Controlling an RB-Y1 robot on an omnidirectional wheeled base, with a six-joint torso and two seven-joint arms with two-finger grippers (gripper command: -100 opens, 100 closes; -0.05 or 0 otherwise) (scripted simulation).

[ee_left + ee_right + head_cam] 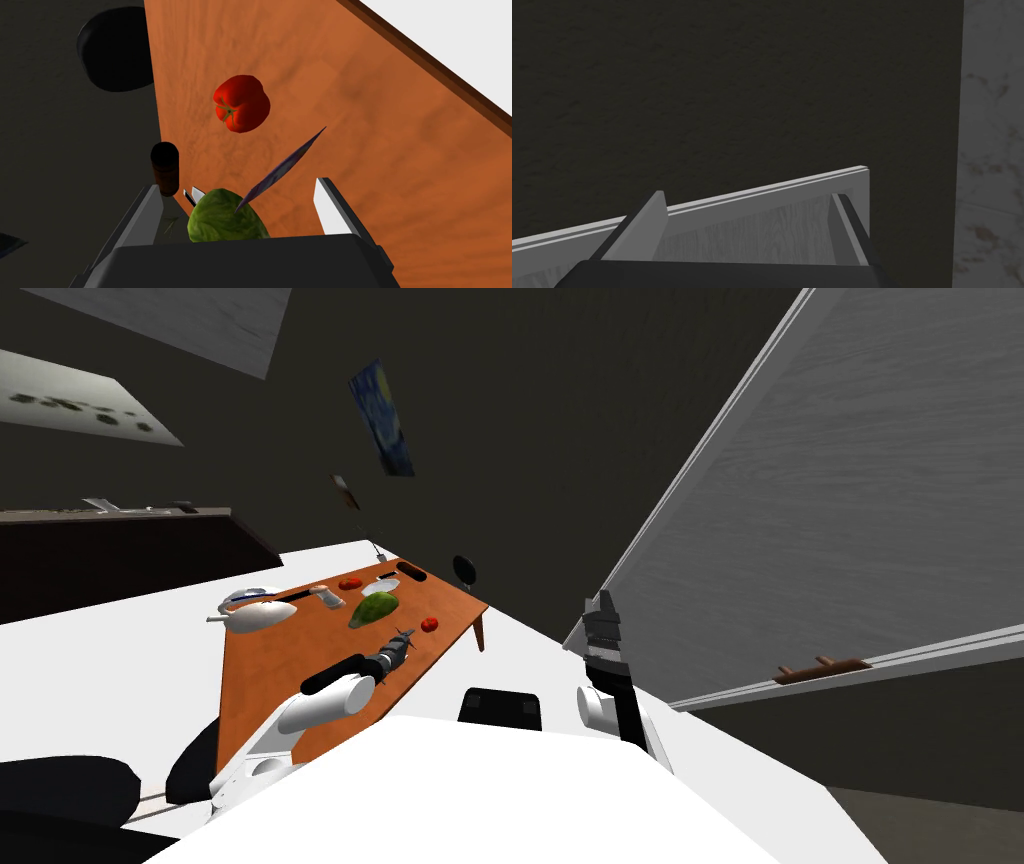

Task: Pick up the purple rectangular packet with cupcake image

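Left gripper (239,184): fingers spread wide, gripping nothing.

Packet (283,166): purple, thin, seen edge-on and tilted. It lies between the two fingers and touches neither. Its lower end meets the top of the lettuce (226,223), which sits just ahead of the gripper body.

A tomato (242,103) rests on the table (400,150) beyond the fingertips, apart from the packet. A dark cylinder (165,168) stands at the table edge, beside one finger.

Head view: the table is left of centre. The left gripper (400,640) hangs over its lower right part, just below the lettuce (373,609).

Right gripper (603,606): raised right of centre, off the table. The right wrist view shows its fingers apart and holding nothing.
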